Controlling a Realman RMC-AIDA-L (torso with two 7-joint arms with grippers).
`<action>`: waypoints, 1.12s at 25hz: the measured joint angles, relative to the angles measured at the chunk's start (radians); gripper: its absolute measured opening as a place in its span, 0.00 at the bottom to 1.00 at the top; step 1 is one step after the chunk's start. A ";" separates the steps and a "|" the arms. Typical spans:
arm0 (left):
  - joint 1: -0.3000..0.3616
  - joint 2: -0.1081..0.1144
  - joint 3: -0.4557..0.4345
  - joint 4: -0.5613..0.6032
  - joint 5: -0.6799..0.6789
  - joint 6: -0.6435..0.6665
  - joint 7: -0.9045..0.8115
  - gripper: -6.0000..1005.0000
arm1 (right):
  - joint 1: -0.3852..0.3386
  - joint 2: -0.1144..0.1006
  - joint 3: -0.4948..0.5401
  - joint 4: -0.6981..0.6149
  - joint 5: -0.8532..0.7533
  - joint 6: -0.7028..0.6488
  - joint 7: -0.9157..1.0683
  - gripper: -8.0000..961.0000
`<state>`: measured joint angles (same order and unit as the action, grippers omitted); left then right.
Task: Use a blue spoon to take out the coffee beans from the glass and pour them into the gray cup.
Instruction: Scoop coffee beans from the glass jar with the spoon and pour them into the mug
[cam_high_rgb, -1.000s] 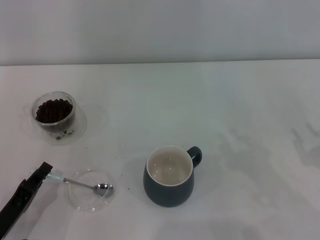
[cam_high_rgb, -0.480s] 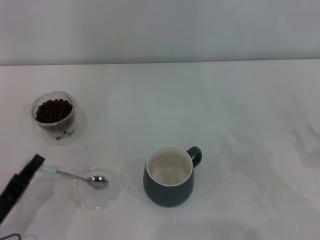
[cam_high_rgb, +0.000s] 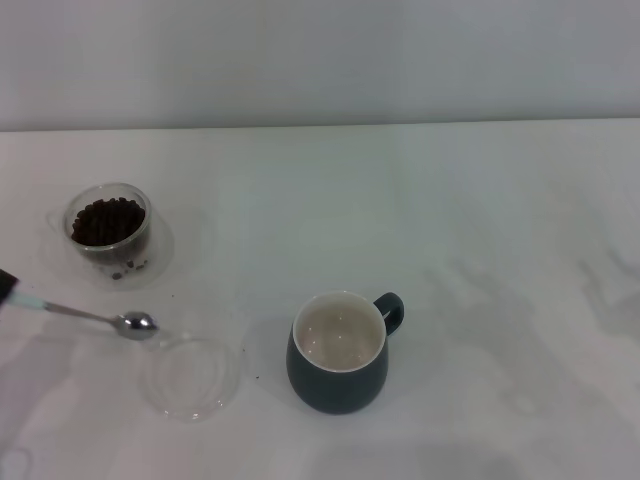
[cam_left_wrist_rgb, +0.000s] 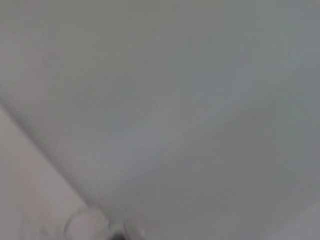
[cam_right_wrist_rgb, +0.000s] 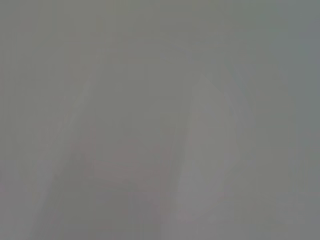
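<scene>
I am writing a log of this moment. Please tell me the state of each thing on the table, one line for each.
Small clear double-walled glass: upright, holding the dark brown coffee beans.
Dark blue-gray ceramic mug: upright, empty.
Metal teaspoon with pale blue handle: held at its handle end, bowl empty, between glass and saucer.
Flat clear glass saucer: empty.
Left gripper: at the view's left edge, gripping the spoon.

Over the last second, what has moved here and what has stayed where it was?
The left gripper, holding the blue spoon by its handle, has lifted it off the glass saucer and drawn it left and back, toward the glass of coffee beans. Saucer, glass and gray cup have stayed put.
</scene>
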<state>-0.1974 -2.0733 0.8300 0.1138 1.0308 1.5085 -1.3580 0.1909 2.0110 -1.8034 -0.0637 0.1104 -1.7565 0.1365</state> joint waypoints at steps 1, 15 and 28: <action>0.006 0.001 0.000 0.021 -0.001 0.000 -0.007 0.13 | 0.002 0.000 -0.002 -0.001 0.000 0.000 0.000 0.43; -0.023 0.103 0.005 0.181 0.012 -0.006 -0.180 0.13 | 0.012 0.002 -0.022 -0.017 0.000 0.002 -0.017 0.43; -0.120 0.190 0.008 0.256 0.109 -0.104 -0.310 0.13 | 0.025 0.002 -0.033 -0.028 0.000 0.025 -0.056 0.43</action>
<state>-0.3178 -1.8831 0.8380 0.3702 1.1396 1.4048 -1.6684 0.2161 2.0126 -1.8369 -0.0921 0.1105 -1.7315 0.0806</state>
